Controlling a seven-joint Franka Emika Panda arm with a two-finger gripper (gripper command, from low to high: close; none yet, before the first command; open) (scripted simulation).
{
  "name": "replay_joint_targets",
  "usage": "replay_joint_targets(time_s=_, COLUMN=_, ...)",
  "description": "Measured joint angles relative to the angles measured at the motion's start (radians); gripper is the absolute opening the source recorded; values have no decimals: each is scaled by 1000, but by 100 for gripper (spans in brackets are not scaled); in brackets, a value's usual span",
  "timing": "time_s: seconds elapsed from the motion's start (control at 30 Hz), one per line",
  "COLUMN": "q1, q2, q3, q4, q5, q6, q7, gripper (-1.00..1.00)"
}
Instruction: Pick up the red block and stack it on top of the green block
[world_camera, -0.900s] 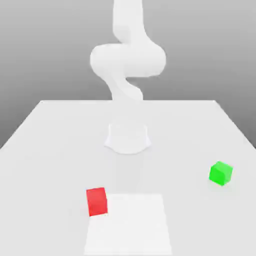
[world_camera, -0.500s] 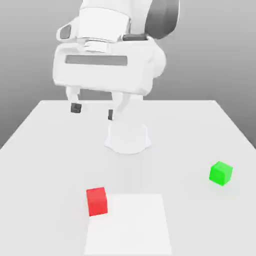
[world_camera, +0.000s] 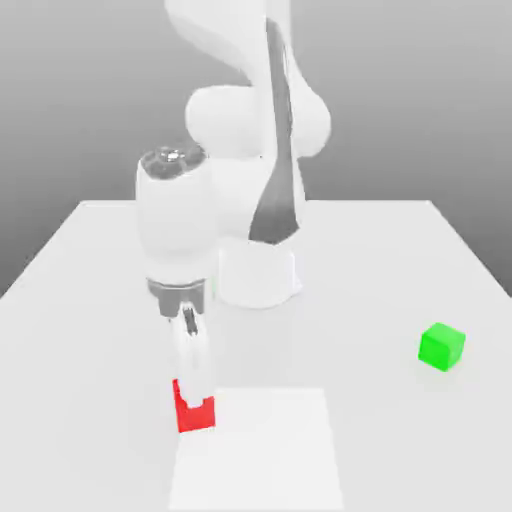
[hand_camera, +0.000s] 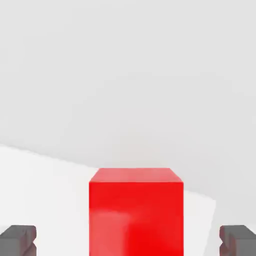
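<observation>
The red block (world_camera: 196, 417) lies on the white table (world_camera: 90, 300) near the front, towards the exterior view's left. My gripper (world_camera: 194, 397) has come straight down over it and stands open. In the hand view the red block (hand_camera: 136, 212) sits midway between the two dark fingertips (hand_camera: 18, 239), with a wide gap on each side, so neither pad touches it. The green block (world_camera: 441, 346) rests on the table far off to the exterior view's right, apart from the arm.
The arm's round white base (world_camera: 256, 276) stands behind the red block at the table's middle. A paler square patch (world_camera: 260, 450) marks the table just beside the red block, at the front edge.
The hand has swung down from high above the table to the red block, its fingers now on either side of it. Neither block has moved.
</observation>
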Motion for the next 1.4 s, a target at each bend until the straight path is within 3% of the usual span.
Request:
replay_joint_targets(time_s=0.1, q1=32, q2=79, q3=-44, q4=9, q5=-50, q6=66, q7=35, gripper=0)
replay_joint_targets(time_s=0.13, q1=47, q2=104, q3=-62, q4=12, q5=-63, q6=87, q7=44, gripper=-100)
replay_joint_targets(time_s=0.37, q1=50, q2=110, q3=-66, q4=13, q5=-67, q6=94, q7=47, gripper=-100)
replay_joint_targets(time_s=0.73, q1=29, q2=-145, q3=18, q4=-22, q5=81, q6=-121, q7=-55, gripper=-100)
replay_joint_targets(time_s=1.1, q1=382, q2=-304, q3=258, q4=-8, q5=216, q6=-256, q7=-66, gripper=-100)
replay_joint_targets(time_s=1.4, q1=675, q2=-320, q3=477, q4=-11, q5=312, q6=-277, q7=-62, gripper=-100)
